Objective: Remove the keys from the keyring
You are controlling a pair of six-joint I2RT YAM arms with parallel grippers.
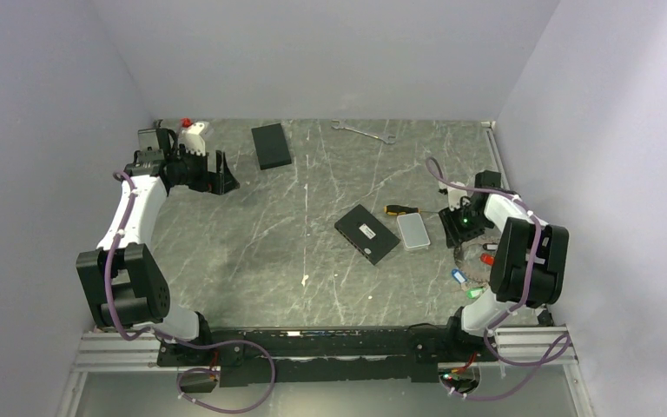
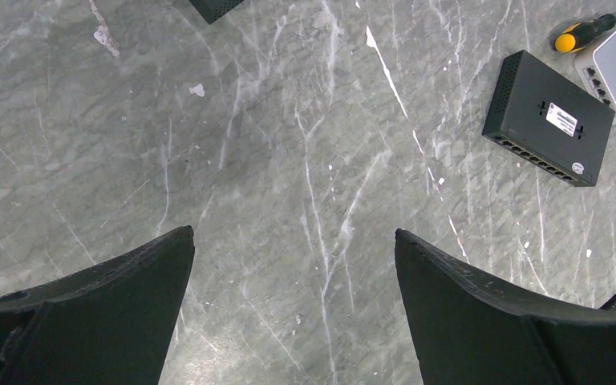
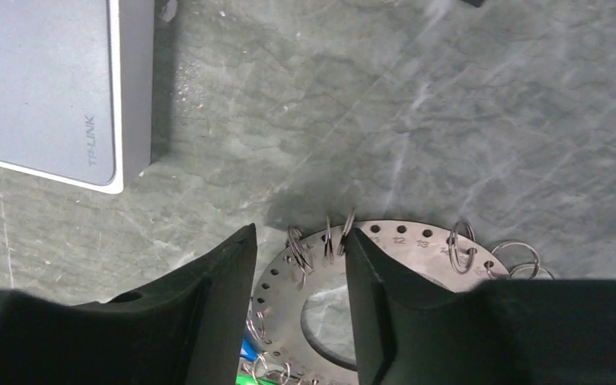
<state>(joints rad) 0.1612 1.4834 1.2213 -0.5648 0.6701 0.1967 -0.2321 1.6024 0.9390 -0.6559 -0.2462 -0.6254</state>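
Note:
The keyring [image 3: 417, 249] is a flat grey metal disc with numbered holes along its rim and small split rings hanging from them; it lies at the right of the table [image 1: 473, 254]. Keys with red [image 1: 488, 258], blue [image 1: 458, 276] and green [image 1: 474, 294] heads hang at its near side; blue [image 3: 246, 350] and green bits show low in the right wrist view. My right gripper [image 3: 300, 233] straddles the disc's far rim, jaws partly apart, with a few split rings between them and the right finger touching one. My left gripper [image 2: 293, 233] hangs wide open over bare table at the back left [image 1: 223, 174].
A flat black box [image 1: 366, 234] and a white TP-Link box [image 1: 413, 231] lie left of the keyring, with a yellow-handled screwdriver [image 1: 399, 209] behind them. A second black box [image 1: 271, 145] and a silver wrench [image 1: 363, 131] lie near the back wall.

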